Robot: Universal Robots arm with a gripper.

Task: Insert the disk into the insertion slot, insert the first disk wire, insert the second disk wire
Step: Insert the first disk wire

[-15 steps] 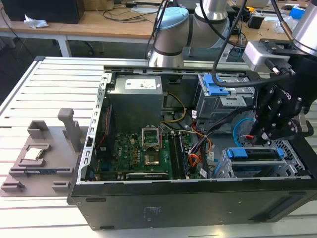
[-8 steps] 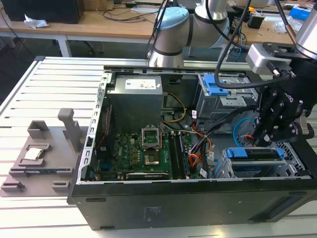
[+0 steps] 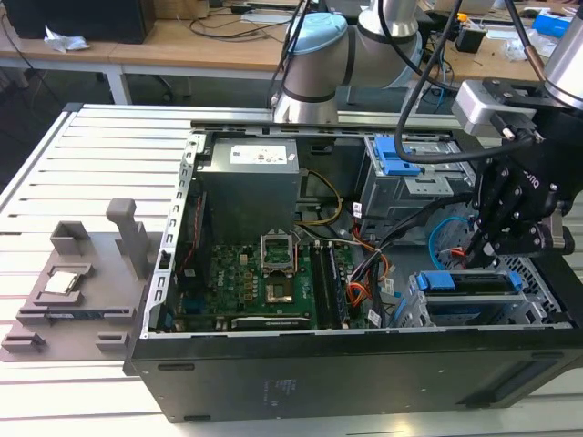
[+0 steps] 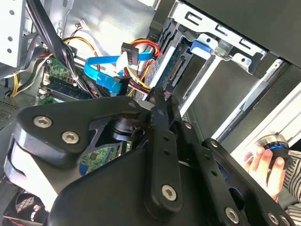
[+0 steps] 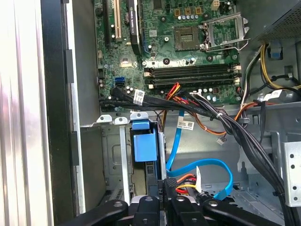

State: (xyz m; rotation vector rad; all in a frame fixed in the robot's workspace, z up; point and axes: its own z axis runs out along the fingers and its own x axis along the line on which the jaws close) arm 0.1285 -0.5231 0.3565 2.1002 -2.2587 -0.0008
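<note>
Exterior view: an open computer case (image 3: 273, 373) is laid on the slatted worktop (image 3: 91, 155). The disk (image 3: 465, 284) is seated in the insertion slot (image 3: 412, 308), at the exterior view's right. The claw (image 3: 481, 248) is positioned just above the disk, near the second disk wire (image 3: 444, 235). The first disk wire (image 3: 357, 293) is seen between the insertion slot and the motherboard (image 3: 264, 273). A grey fixture (image 3: 82, 282) is placed outside the case.

Second wrist view: the claw (image 4: 157, 96) is clenched; whether anything is pinched cannot be told. The first disk wire (image 4: 134, 49) and second disk wire (image 4: 99, 70) are bunched just beyond it, beside the disk (image 4: 203, 47). A hand (image 4: 263, 162) is seen outside the case.

First wrist view: the disk (image 5: 143, 146) is lodged in the insertion slot (image 5: 113, 155). The claw (image 5: 167, 188) is placed just beside the first disk wire (image 5: 184, 180), with the second disk wire (image 5: 211, 165) looped near. A black cable bundle (image 5: 225, 122) is strung across between the motherboard (image 5: 188, 42) and the insertion slot.
</note>
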